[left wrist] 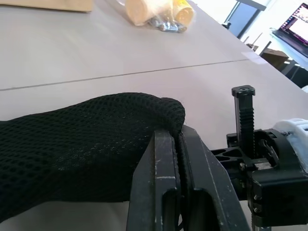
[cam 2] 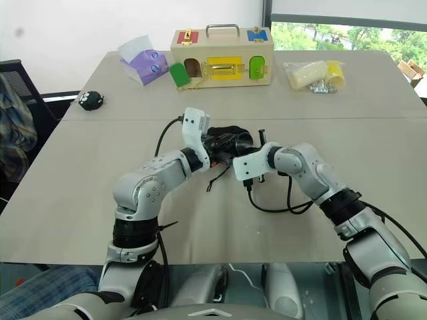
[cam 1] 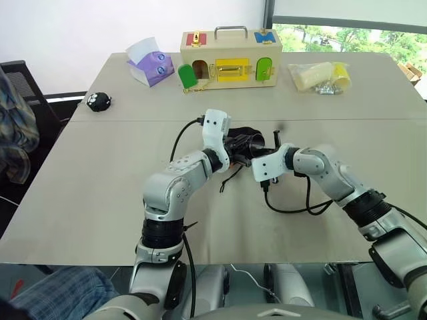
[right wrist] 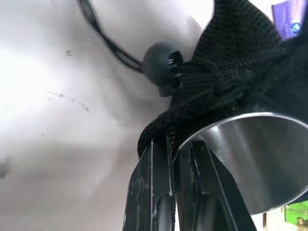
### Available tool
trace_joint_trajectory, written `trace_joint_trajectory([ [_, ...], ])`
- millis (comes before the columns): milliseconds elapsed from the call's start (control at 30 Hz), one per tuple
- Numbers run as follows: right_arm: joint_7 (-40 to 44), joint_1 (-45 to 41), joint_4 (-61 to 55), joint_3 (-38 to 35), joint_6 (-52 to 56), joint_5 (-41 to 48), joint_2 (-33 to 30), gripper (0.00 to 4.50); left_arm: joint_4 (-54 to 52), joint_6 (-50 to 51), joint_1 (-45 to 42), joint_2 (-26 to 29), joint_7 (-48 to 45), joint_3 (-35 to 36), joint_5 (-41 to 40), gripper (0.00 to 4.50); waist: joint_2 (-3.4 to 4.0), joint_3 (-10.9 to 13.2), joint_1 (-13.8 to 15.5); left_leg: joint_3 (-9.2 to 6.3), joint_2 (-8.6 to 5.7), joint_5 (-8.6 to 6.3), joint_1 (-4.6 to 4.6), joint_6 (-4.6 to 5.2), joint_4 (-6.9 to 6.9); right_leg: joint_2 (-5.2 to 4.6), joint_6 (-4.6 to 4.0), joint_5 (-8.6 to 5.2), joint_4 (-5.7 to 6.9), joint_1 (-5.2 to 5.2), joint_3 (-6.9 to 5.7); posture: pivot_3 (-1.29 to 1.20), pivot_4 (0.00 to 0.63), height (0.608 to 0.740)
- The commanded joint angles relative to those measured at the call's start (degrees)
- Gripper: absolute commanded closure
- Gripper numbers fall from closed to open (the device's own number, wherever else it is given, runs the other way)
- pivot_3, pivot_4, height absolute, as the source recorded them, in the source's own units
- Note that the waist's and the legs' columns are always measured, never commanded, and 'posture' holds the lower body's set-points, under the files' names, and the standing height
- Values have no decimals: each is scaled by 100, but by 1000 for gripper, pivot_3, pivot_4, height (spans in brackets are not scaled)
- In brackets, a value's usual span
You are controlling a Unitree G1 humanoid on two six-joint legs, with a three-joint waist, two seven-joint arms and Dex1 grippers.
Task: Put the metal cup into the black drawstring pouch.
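The black drawstring pouch (cam 1: pixel 244 139) is held up over the middle of the table (cam 1: pixel 100 187) between both grippers. My left gripper (left wrist: pixel 179 132) is shut on its mesh fabric (left wrist: pixel 86 144). The right wrist view shows the metal cup (right wrist: pixel 255 159) sitting in the pouch's mouth, its shiny rim wrapped by the fabric (right wrist: pixel 231 72). My right gripper (right wrist: pixel 175 144) is shut on that fabric edge, right at the cup's rim. The round toggle (right wrist: pixel 161 65) and the thin cord (right wrist: pixel 106 38) hang beside the mouth. Most of the cup is hidden by the pouch.
At the far edge stand a wooden lock box (cam 1: pixel 230 59), a purple tissue pack (cam 1: pixel 152 63) and a clear bag with yellow contents (cam 1: pixel 320 77). A small black ball (cam 1: pixel 99 101) lies far left. A person's sleeve (cam 1: pixel 13 133) shows at the left.
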Motion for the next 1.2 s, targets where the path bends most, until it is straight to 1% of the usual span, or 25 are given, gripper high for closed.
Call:
trace_joint_trajectory([
  [33,361,-10,52,278,-210,-72,86,4478,-100,-219,-206,-140,-15,-95,-95,4500,0,0,0,0,0,0,0,0,0,0,0,0,0,0,0,0,150,710],
  [133,341,96,-14,-15,114,291,303,4478,-105,-265,-177,-161,8,-107,-76,4500,-1,0,0,0,0,0,0,0,0,0,0,0,0,0,0,0,150,710],
  [200,269,310,-226,-470,705,882,651,4478,-128,-319,-151,-153,19,-87,-66,4500,-6,-4,-1,-1,1,0,0,0,-1,0,0,0,-1,0,0,0,150,710],
  [300,475,561,-538,-801,1156,1509,877,4478,-130,-447,-124,-166,6,-61,-54,4500,-5,-3,-11,-1,5,0,-1,0,0,-3,0,0,0,1,0,0,150,710],
  [367,570,516,-665,-612,788,1274,715,4478,-119,-552,-125,-199,-35,-63,-47,4500,-5,-3,-10,-1,6,0,-1,0,0,-3,-1,0,1,-1,1,0,150,710],
  [467,469,222,-647,-75,-240,230,150,4478,-47,-663,-165,-224,-49,-81,-10,4500,-3,-2,-4,2,-1,0,-2,0,0,-1,0,0,1,-5,3,0,150,710],
  [500,402,170,-621,-15,-394,91,73,4478,-27,-674,-180,-227,-47,-84,-8,4500,-4,-2,-4,3,-5,0,-3,0,0,-3,0,0,1,-5,3,0,150,710],
  [733,248,110,-374,-292,-78,309,306,4478,-205,-701,-91,-168,-252,-233,-136,4500,-6,-2,-10,2,4,0,-4,-1,-2,0,0,0,1,-8,3,0,150,710],
  [800,238,227,-365,-572,377,730,568,4478,-318,-689,-23,-166,-397,-259,-273,4500,-6,-2,-9,3,3,0,-4,-1,-2,0,0,0,1,-8,4,0,150,710],
  [867,155,302,-366,-1134,1221,1423,966,4478,-490,-632,85,-143,-554,-262,-460,4500,-6,-2,-20,1,5,0,-3,-1,-2,-1,0,0,0,-7,4,0,150,710],
  [933,75,283,-360,-1569,1721,1902,1190,4478,-523,-605,126,-123,-573,-232,-530,4500,-3,0,-30,2,14,0,-4,-2,-3,-9,-1,1,2,-10,6,0,150,710],
  [1067,-258,257,-451,-2151,2302,2610,1470,4478,-445,-465,130,-102,-513,-132,-616,4500,-3,0,10,-4,7,0,-5,-2,0,-7,-1,1,2,-8,0,0,150,710],
  [1200,-398,243,-520,-2352,2509,3012,1472,4478,-460,-346,152,-19,-614,-139,-770,4500,-4,0,-1,-6,-9,0,-8,-1,0,-10,-1,1,-2,-7,0,0,150,710],
])
